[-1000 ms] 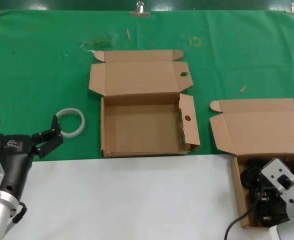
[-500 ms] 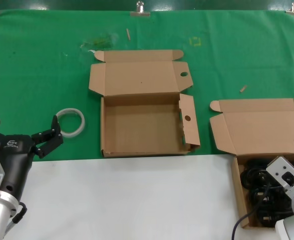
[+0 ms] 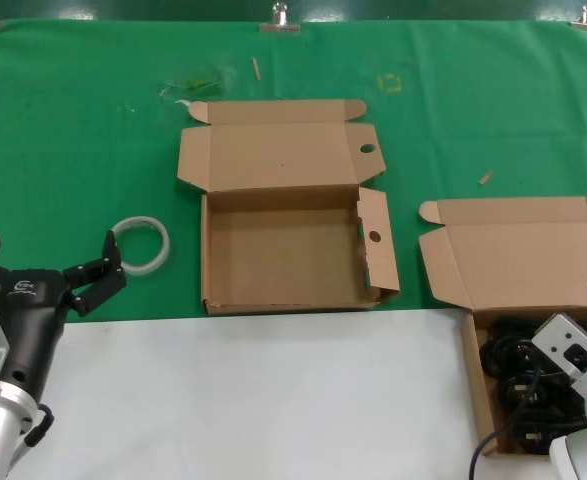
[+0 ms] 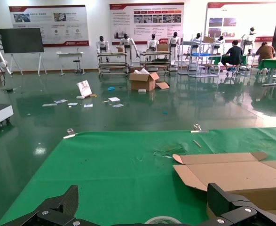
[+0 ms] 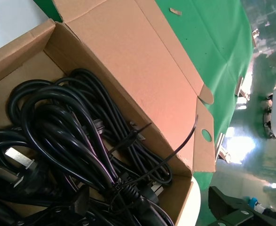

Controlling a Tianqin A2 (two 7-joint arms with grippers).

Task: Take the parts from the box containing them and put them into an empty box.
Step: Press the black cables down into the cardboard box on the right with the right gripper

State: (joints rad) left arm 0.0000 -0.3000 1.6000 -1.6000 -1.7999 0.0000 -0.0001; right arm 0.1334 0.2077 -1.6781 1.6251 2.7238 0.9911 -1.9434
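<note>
Two brown cardboard boxes stand open, one on the green cloth (image 3: 73,120) and one on the white table top. The empty box (image 3: 283,255) sits near the middle, its lid folded back on the far side, with one round hole in each of two flaps at its right; its long axis runs left to right. The box containing them (image 3: 518,265) lies at the right near corner, lid also laid back toward the far side.

Inside that box lie the parts (image 5: 67,136), black cables with plugs, coiled and tangled so that an exact count cannot be made; at least two bundles show, and their loops run mostly along the box's width.

One whitish tape ring (image 3: 141,245) rests on the cloth left of the empty box.

The left gripper (image 3: 43,268) waits at the left near edge, its claw spread wide and empty. The right gripper (image 3: 573,365) hangs over the cable box; its claw is wide open; whether it is starting to close cannot be told.
</note>
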